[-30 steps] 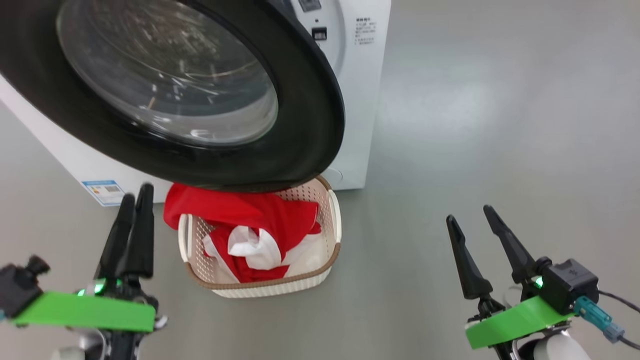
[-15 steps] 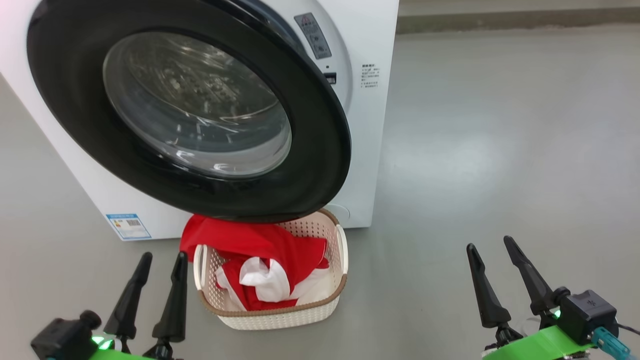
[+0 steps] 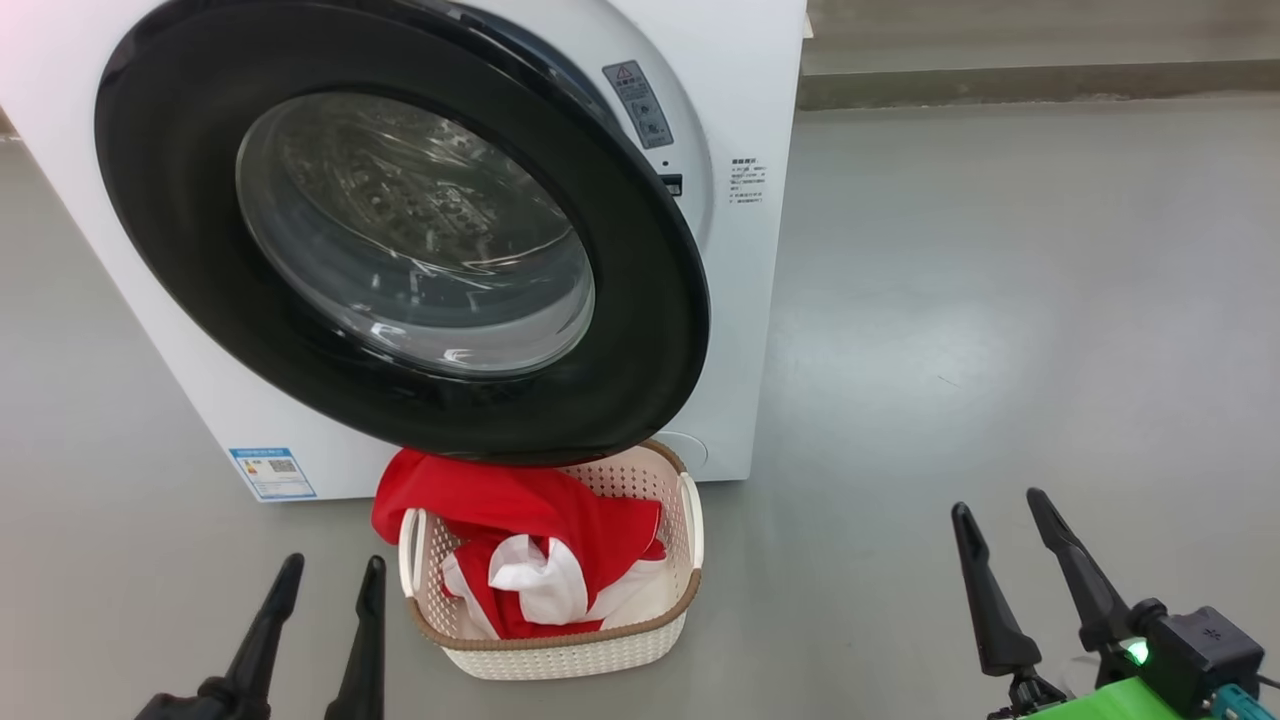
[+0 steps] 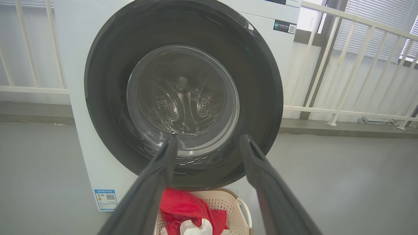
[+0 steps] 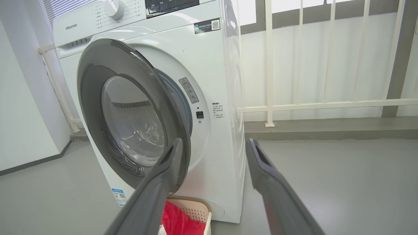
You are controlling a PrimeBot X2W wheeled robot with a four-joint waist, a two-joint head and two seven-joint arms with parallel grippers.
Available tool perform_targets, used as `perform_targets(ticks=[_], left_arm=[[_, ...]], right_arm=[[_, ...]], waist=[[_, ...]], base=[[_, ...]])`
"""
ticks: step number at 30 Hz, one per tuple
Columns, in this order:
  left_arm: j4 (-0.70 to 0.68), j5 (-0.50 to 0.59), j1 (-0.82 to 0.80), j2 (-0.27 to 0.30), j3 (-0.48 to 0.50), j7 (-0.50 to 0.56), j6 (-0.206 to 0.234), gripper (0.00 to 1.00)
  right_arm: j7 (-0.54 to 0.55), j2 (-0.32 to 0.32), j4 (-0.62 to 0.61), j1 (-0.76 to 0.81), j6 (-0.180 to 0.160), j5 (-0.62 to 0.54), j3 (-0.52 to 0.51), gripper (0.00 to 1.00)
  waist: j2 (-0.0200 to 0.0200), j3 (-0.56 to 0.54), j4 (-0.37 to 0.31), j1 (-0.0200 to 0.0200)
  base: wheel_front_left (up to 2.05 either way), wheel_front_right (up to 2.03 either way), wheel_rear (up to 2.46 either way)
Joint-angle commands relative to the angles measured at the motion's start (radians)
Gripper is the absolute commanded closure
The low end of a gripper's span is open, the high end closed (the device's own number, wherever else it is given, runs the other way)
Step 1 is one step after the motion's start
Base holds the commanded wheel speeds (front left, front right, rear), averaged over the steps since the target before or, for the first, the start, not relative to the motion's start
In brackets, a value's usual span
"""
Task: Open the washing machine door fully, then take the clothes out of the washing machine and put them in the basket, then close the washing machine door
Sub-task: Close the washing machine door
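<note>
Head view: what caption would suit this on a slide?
Clothes lie in the basket under the ajar door; left end effector and right end effector open.

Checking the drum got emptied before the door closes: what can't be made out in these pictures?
Bottom of the drum: head and left wrist views, behind the black rim of the washing machine door.
Rear of the basket: head view, under that rim.
Blue label print: head view, too small.
</note>
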Motion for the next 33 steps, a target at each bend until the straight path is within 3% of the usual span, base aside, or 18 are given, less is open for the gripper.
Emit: perform_targets(ticks=[1, 6, 19, 20, 21, 22, 33], left_arm=[[-0.025, 0.018, -0.022, 0.004, 0.044, -0.012, -0.009, 0.00], [-0.012, 0.087, -0.023, -0.013, 0.051, -0.012, -0.024, 0.00], [-0.002, 0.142, -0.036, -0.061, 0.088, -0.012, -0.055, 0.00], [-0.002, 0.151, -0.037, -0.063, 0.087, -0.012, -0.056, 0.00], [-0.002, 0.155, -0.039, -0.067, 0.087, -0.012, -0.056, 0.00], [-0.001, 0.157, -0.041, -0.070, 0.087, -0.012, -0.058, 0.00], [0.000, 0.146, -0.071, -0.098, 0.087, -0.012, -0.069, 0.00]], right_arm=[[-0.006, -0.008, -0.027, -0.011, 0.005, 0.003, 0.011, 0.00], [-0.006, -0.008, -0.024, 0.010, 0.005, 0.012, 0.004, 0.00], [-0.006, -0.008, 0.001, -0.014, 0.005, -0.009, 0.007, 0.00], [-0.006, -0.008, 0.009, -0.022, 0.005, -0.018, 0.016, 0.07], [-0.006, -0.008, 0.020, -0.032, 0.005, -0.027, 0.028, 0.64], [-0.006, -0.008, 0.028, -0.046, 0.005, -0.030, 0.038, 1.00], [0.065, -0.009, 0.181, -0.284, 0.005, -0.032, 0.117, 1.00]], waist=[[0.0000, 0.000, 0.003, 0.0000], [0.0000, 0.005, 0.011, 0.0000], [0.0000, 0.022, 0.027, 0.0000], [0.0000, 0.024, 0.031, 0.0000], [0.0000, 0.027, 0.035, 0.0000], [0.0000, 0.030, 0.039, 0.0000], [0.0000, 0.098, 0.094, 0.0000]], base=[[0.00, 0.00, 0.00], [0.00, 0.00, 0.00], [0.00, 0.00, 0.00], [0.00, 0.00, 0.00], [0.00, 0.00, 0.00], [0.00, 0.00, 0.00], [0.00, 0.00, 0.00]])
